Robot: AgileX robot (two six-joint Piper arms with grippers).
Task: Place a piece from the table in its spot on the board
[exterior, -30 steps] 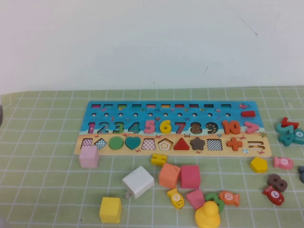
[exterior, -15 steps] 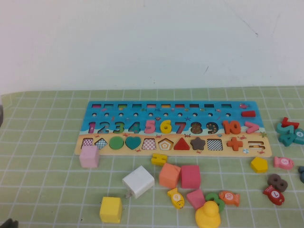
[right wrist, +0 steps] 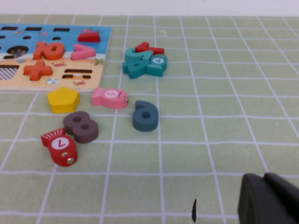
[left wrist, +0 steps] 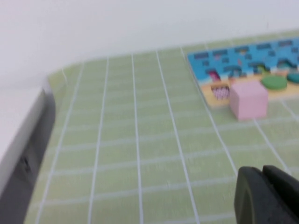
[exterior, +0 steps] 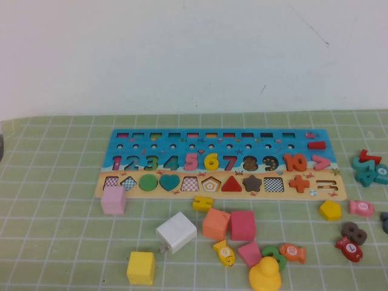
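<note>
The board [exterior: 139, 142] lies across the back of the mat, blue above and tan below. A bright yellow numeral 6 [exterior: 211, 161] lies in the board's numeral row between the pink 5 and the red 7. Neither gripper shows in the high view. My left gripper [left wrist: 262, 170] is shut and empty, high over bare mat, well short of the board's left end [left wrist: 243, 56] and a pink cube [left wrist: 248, 99]. My right gripper [right wrist: 265, 176] is shut and empty over bare mat, to the right of the board's right end [right wrist: 14, 83].
Loose pieces lie in front of the board: pink cube [exterior: 113, 199], white cube [exterior: 176, 231], yellow cube [exterior: 140, 267], orange and pink cubes, a small yellow flat piece [exterior: 202, 203], yellow duck [exterior: 264, 274]. At the right are a yellow pentagon [right wrist: 63, 99], fish, brown 8 and teal numerals [right wrist: 142, 60].
A dark tip that showed at the bottom left corner of the high view half a second ago is gone from view. The pieces and the board have not moved.
</note>
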